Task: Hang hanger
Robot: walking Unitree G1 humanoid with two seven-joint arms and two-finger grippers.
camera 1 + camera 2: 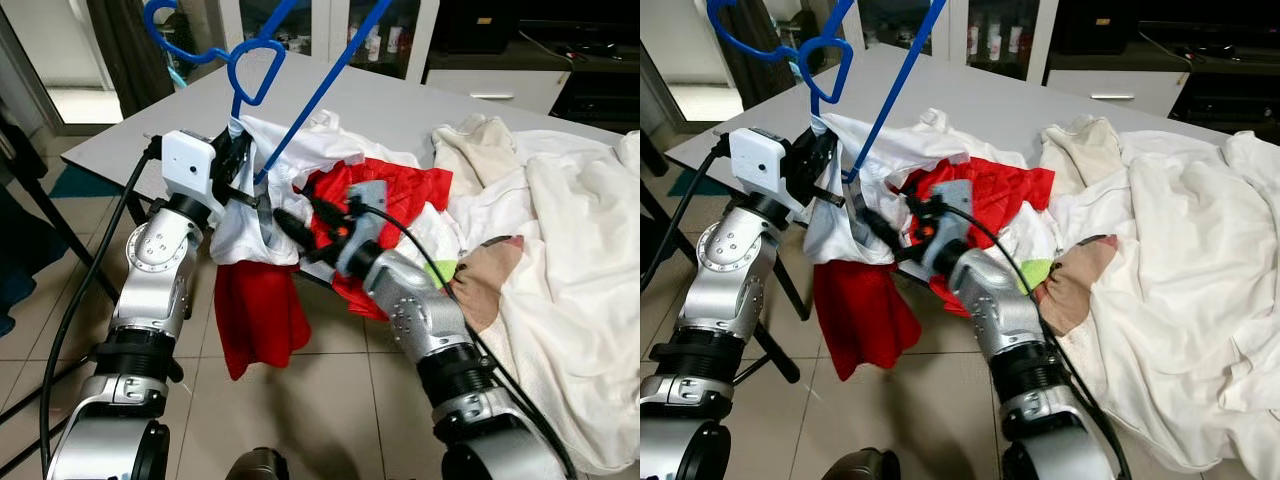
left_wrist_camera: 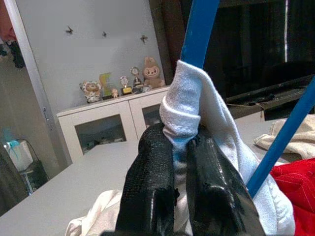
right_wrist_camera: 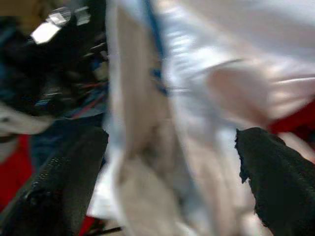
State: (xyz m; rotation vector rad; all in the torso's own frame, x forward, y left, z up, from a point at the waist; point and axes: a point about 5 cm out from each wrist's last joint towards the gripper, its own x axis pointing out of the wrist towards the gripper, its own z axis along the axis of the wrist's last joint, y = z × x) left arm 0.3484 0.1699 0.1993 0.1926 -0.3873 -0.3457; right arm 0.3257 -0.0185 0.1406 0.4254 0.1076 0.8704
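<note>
The left gripper (image 1: 240,165) pinches a white shirt (image 1: 290,160) and the blue hanger (image 1: 262,75) inside its collar, above the table's (image 1: 390,105) near-left corner. The hanger is thin blue plastic, its hook up and leaning away to the left. The right gripper (image 1: 300,222), fingers (image 3: 59,187) spread wide, sits against the shirt beside a red cloth (image 1: 400,195).

Grey table (image 1: 400,105) stood on beige tiled floor (image 1: 330,400). Heap of laundry covered near and right parts: red garment (image 1: 400,195) draped over front edge, white sheet (image 1: 570,260) spilling off right side, cream cloth (image 1: 470,145) behind it. Far left corner of tabletop lay bare.
</note>
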